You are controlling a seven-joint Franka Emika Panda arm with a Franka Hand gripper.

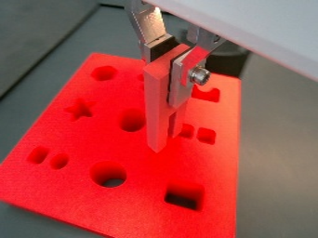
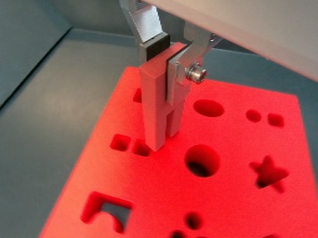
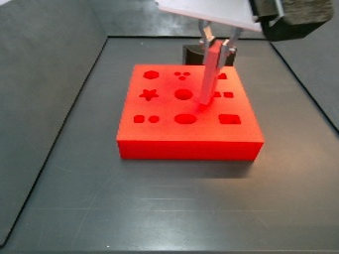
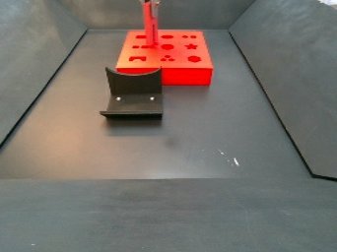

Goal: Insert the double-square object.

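Note:
My gripper [image 1: 170, 63] is shut on the top of the double-square object [image 1: 156, 107], a long thin red peg that hangs upright over the big flat red block [image 1: 74, 186]. Both wrist views show the silver fingers [image 2: 148, 26] clamping the peg [image 2: 154, 102]. The peg's lower end is close to the block's top, beside a pair of small square holes [image 1: 196, 134]; I cannot tell whether it touches. In a side view the peg [image 3: 209, 71] stands over the right middle of the block [image 3: 185, 139], under the gripper [image 3: 220, 42]. Another side view shows the peg [image 4: 149, 25] above the block [image 4: 171, 74].
The block has several shaped holes: a star [image 1: 80, 109], round holes [image 1: 111, 174] and a square hole [image 1: 184, 196]. The dark fixture [image 4: 132, 94] stands on the floor in front of the block in a side view, and behind it in another side view [image 3: 196, 50]. Dark walls enclose the floor.

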